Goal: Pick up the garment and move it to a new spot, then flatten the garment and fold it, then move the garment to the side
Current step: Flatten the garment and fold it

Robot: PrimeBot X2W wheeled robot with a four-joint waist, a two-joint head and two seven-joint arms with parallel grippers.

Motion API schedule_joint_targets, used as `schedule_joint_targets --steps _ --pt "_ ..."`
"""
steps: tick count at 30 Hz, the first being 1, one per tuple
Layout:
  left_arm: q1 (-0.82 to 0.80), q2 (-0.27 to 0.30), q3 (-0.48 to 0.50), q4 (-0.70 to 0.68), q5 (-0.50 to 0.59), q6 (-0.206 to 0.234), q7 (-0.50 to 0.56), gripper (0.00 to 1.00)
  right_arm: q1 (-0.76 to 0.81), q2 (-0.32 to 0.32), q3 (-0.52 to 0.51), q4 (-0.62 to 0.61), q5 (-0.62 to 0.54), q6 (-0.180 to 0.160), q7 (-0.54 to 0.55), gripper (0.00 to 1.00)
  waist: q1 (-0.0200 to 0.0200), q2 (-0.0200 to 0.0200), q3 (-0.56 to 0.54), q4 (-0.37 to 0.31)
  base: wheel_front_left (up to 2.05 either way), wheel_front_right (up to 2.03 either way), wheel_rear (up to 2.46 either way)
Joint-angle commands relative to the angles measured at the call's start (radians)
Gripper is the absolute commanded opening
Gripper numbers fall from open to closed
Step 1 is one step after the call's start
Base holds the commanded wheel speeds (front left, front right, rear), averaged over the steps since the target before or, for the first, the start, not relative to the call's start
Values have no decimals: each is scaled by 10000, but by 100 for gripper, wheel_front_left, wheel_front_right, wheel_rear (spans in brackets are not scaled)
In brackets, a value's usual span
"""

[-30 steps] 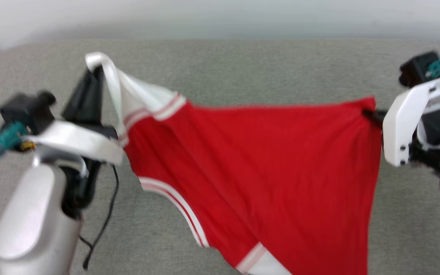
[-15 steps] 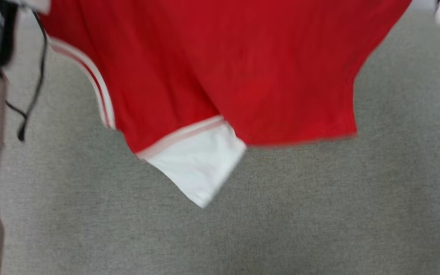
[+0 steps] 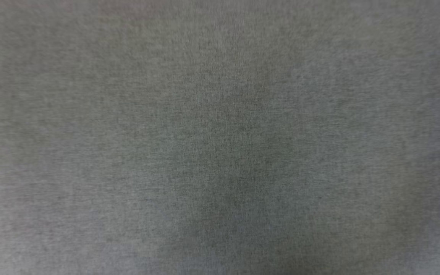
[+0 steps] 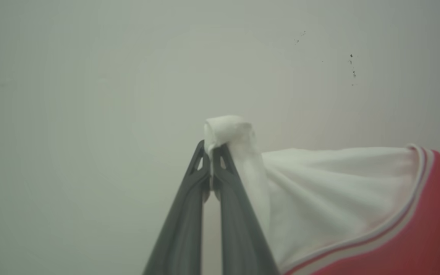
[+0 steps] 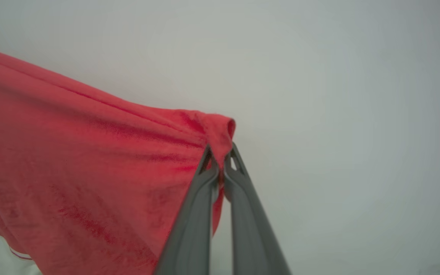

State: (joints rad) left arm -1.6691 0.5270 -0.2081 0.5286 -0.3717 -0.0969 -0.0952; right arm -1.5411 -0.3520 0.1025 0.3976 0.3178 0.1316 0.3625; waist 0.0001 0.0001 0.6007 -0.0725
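Note:
The garment (image 4: 338, 191) hangs in the air, stretched between my two grippers. In the left wrist view my left gripper (image 4: 211, 152) is shut on a bunched tip of its white sleeve, whose striped trim leads into red cloth at the right. In the right wrist view my right gripper (image 5: 220, 152) is shut on a corner of the garment (image 5: 90, 172), and plain red cloth drapes away to the left and down. The black lettering is hidden.
The head view looks down on a blurred grey fabric surface (image 3: 220, 137). Behind the fingers in both wrist views stands a plain pale wall (image 4: 90, 76), with a few dark specks at the upper right of the left wrist view.
The head camera has tilted down: both arms and the garment slid up and out of its picture, leaving grey surface. The garment stayed held at both ends in the earlier frames.

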Motion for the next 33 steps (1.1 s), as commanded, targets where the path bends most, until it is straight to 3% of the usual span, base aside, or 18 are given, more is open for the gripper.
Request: schedule_joint_targets --steps 1,11,17,25,33 --pt "-229 96 89 109 5 17 -53 0 -303 47 38 156 -32 -18 -127 0 -1 -1 911 -84 0 0 0" --pt "-906 193 197 877 -308 -112 -540 0 -1766 90 960 1640 452 -18 -844 0 -1 -1 2522 79 0 0 0" --pt "-232 58 103 1646 -577 -208 -1083 0 -1449 -41 1698 2457 1037 -18 -1466 0 -1 -1 2635 161 0 0 0" --pt "2154 -40 114 2244 -1207 -301 -1602 0 536 -410 3052 2936 1876 -18 -2453 0 -1 -1 1299 312 0 0 0" --pt "6403 -206 870 1101 -2157 -287 -1715 0 4076 -1269 3663 2100 2535 -21 -2893 0 -1 -1 -959 529 0 0 0"
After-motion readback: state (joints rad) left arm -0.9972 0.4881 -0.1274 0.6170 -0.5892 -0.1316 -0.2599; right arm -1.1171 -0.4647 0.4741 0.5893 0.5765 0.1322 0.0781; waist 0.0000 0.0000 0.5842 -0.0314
